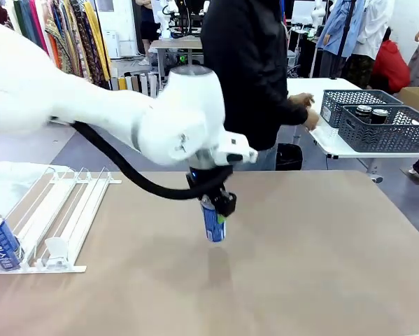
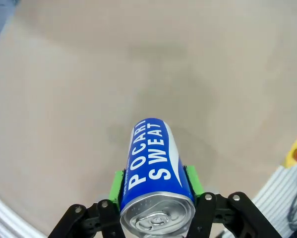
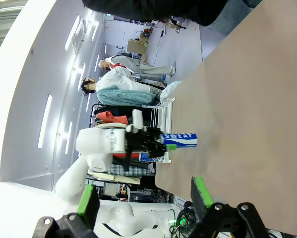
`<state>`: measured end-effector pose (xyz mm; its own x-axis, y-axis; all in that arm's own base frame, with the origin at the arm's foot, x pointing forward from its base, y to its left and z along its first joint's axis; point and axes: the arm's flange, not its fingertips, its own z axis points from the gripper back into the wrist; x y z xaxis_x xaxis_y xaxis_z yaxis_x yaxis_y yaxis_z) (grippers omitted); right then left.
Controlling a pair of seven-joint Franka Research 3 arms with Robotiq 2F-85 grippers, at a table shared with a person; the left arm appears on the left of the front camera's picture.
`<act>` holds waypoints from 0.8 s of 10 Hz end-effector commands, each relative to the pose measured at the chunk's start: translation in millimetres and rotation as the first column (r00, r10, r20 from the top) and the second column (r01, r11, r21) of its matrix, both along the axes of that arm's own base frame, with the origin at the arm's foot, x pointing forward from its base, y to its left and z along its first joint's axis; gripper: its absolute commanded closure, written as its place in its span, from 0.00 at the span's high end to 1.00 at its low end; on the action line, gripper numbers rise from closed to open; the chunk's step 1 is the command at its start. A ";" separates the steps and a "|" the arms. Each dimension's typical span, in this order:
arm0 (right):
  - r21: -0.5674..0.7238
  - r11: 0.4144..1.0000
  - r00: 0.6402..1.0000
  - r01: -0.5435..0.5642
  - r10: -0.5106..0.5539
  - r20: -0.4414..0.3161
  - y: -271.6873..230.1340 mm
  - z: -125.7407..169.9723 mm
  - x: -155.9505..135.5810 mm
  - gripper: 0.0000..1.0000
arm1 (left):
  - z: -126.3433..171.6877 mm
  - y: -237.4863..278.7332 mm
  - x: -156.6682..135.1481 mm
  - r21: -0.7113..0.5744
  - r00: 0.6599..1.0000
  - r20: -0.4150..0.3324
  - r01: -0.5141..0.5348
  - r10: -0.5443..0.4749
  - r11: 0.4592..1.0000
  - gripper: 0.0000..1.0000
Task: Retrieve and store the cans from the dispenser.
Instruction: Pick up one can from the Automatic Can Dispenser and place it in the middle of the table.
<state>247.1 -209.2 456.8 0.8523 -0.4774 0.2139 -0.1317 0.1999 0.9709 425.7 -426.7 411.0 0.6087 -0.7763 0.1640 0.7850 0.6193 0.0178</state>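
Over mid-surface (image 1: 321, 266), your left claw (image 1: 215, 215) is clamped on a blue can (image 1: 213, 228). The can is upright with its top end in the claw, and the green pads (image 2: 117, 184) press both sides just below the silver lid. It reads POCARI SWEAT down its side. It looks clear of the surface, with a faint shadow under it. Your right claw (image 3: 144, 196) stands wide with nothing between its pads. The dispenser (image 1: 62, 210) sits at the surface's left, well apart from the held can. A second can (image 1: 1, 243) leans at its front left stop. On the far side, a person (image 1: 247, 70) has a hand (image 1: 308, 115) over a side surface (image 1: 328, 143), near a grey basket (image 1: 387, 133) with two dark cans (image 1: 364, 110) inside.
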 end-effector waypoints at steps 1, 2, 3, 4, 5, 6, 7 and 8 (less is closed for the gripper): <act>0.000 1.000 1.000 -0.006 0.006 0.025 -1.3 2.4 0.2 1.00 | 4.3 -12.0 13.4 0.068 0.999 0.033 -0.019 0.017 0.998 0.00; 0.000 1.000 1.000 -0.006 0.006 0.025 -1.3 2.4 0.2 1.00 | 0.7 -16.3 13.4 0.076 0.999 0.043 -0.014 0.011 0.997 0.00; 0.000 1.000 1.000 -0.006 0.006 0.025 -1.3 2.4 0.2 1.00 | -2.1 -18.6 12.6 0.082 0.999 0.045 -0.016 0.013 0.996 0.00; 0.000 1.000 1.000 -0.006 0.006 0.025 -1.3 2.4 0.2 1.00 | -6.0 -19.2 12.2 0.073 1.000 0.013 -0.007 0.006 0.997 0.00; 0.000 1.000 1.000 -0.006 0.006 0.025 -1.3 2.4 0.2 1.00 | -10.2 -18.2 11.6 0.069 1.000 -0.007 0.001 0.000 0.998 0.00; 0.000 1.000 1.000 -0.006 0.006 0.025 -1.3 2.4 0.2 1.00 | -12.9 -18.2 13.3 0.063 1.000 -0.025 0.007 -0.005 0.998 0.00; 0.000 1.000 1.000 -0.006 0.006 0.025 -1.3 2.4 0.2 1.00 | -13.3 -18.2 14.5 0.058 0.999 -0.035 0.008 -0.006 0.998 0.00; 0.000 1.000 1.000 -0.006 0.006 0.025 -1.3 2.4 0.2 1.00 | -12.9 -17.7 13.8 0.056 0.999 -0.039 0.013 -0.011 0.998 0.00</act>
